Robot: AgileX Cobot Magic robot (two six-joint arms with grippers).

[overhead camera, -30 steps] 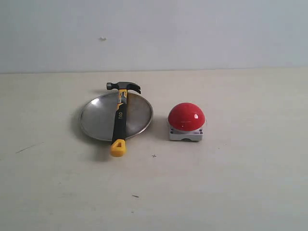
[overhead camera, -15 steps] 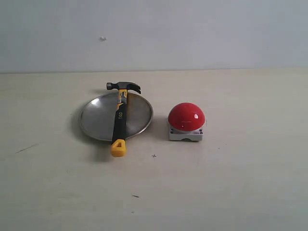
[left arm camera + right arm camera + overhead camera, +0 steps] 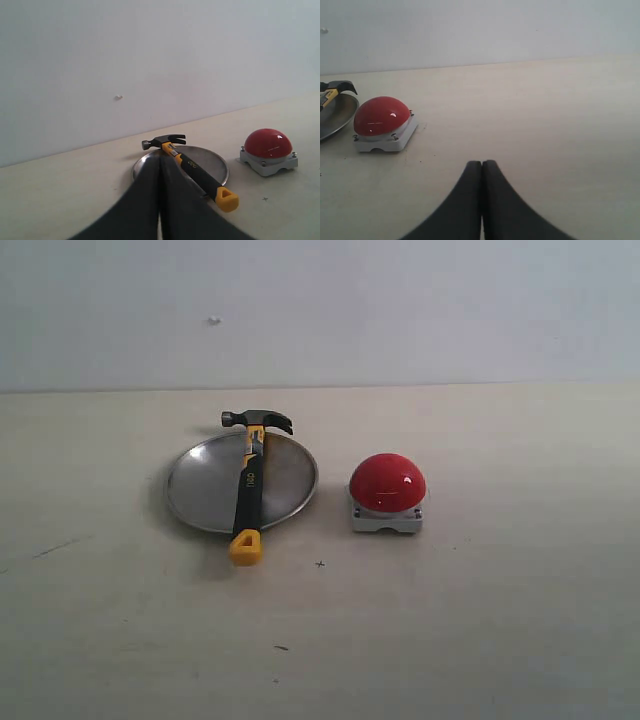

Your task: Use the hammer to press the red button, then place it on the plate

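Observation:
The hammer (image 3: 249,485) lies across the silver plate (image 3: 200,485), its dark head past the far rim and its yellow butt end over the near rim. The red button (image 3: 387,483) on its grey base stands just right of the plate. Neither gripper shows in the exterior view. In the left wrist view my left gripper (image 3: 159,159) is shut and empty, well back from the hammer (image 3: 192,167), plate (image 3: 212,162) and red button (image 3: 268,143). In the right wrist view my right gripper (image 3: 482,163) is shut and empty, away from the red button (image 3: 381,116).
A pale tabletop (image 3: 480,620) runs back to a plain light wall (image 3: 400,310). Small dark specks mark the table in front of the plate (image 3: 320,563). The plate's edge (image 3: 337,117) shows beside the button in the right wrist view.

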